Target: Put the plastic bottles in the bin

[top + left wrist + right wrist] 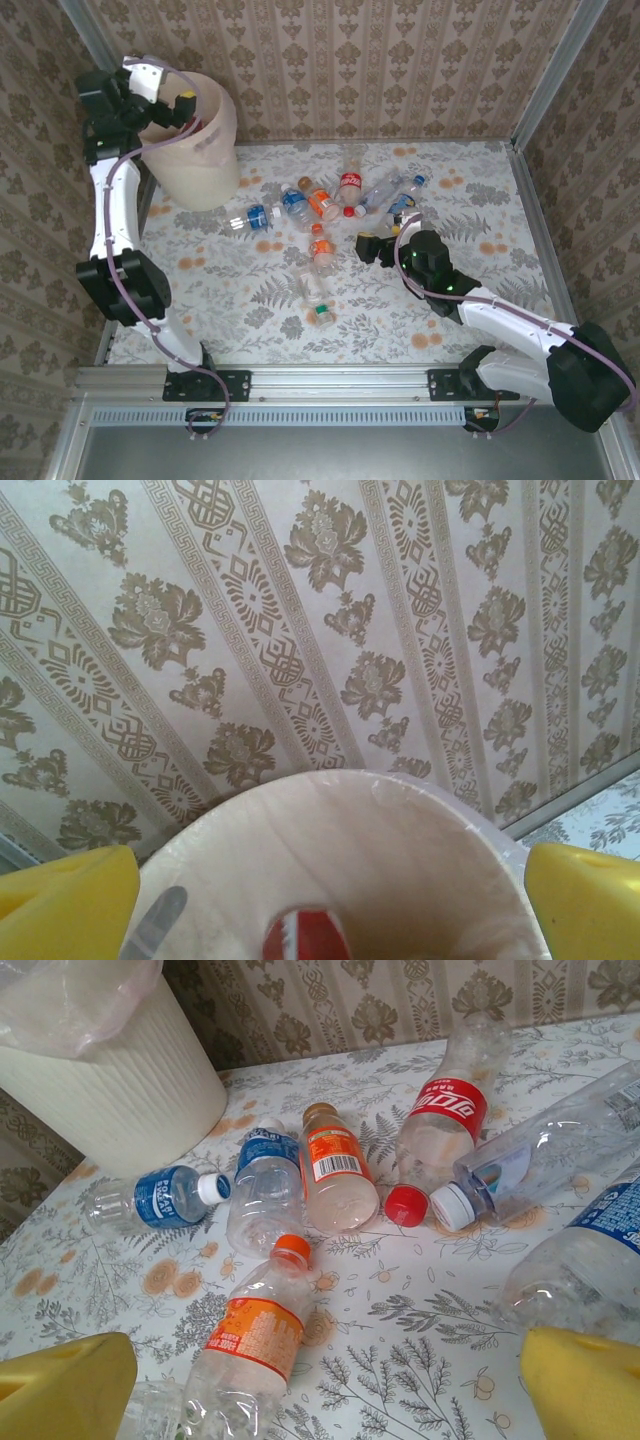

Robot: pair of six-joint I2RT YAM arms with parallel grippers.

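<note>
My left gripper (pixel 183 108) hangs open over the mouth of the cream bin (pixel 200 150), with nothing between its yellow fingers (pixel 62 905). In the left wrist view a red-labelled bottle (pixel 312 938) lies inside the bin (pixel 400 830). Several plastic bottles lie scattered mid-table, among them a red-labelled one (pixel 350 185) and a blue-labelled one (pixel 295 205). My right gripper (pixel 375 243) is open just right of that pile. Its fingers (pixel 585 1385) stand wide above the table, and an orange-labelled bottle (pixel 250 1345) lies close to the left one.
The right wrist view has a second orange-labelled bottle (pixel 335 1165), two blue-labelled ones (pixel 155 1198) and a clear one (pixel 540 1160) lying on the floral tabletop (pixel 430 1310). Patterned walls close the table in. A green-capped bottle (pixel 318 305) lies apart, nearer the front.
</note>
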